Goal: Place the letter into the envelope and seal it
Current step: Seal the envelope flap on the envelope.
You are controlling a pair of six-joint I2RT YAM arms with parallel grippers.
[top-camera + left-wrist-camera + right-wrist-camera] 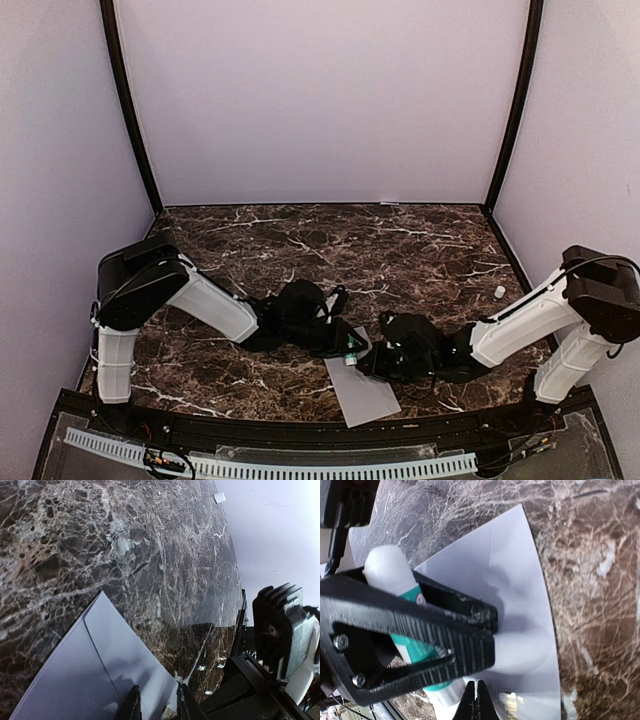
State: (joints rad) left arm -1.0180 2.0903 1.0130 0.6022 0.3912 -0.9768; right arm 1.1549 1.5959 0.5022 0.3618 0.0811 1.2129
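Two black robot grippers meet low over a pale grey paper envelope lying flat on the dark marble table. The left gripper is clamped on a white glue stick with a teal label, held just above the envelope's far end. The right gripper is pressed shut with nothing in it, just beside the stick. The envelope's long axis runs from the grippers towards the table's near edge, which its near corner almost reaches. The cream letter is not visible and is probably inside the envelope. Gluing likely falls to the left arm, with open marble beyond for moving.
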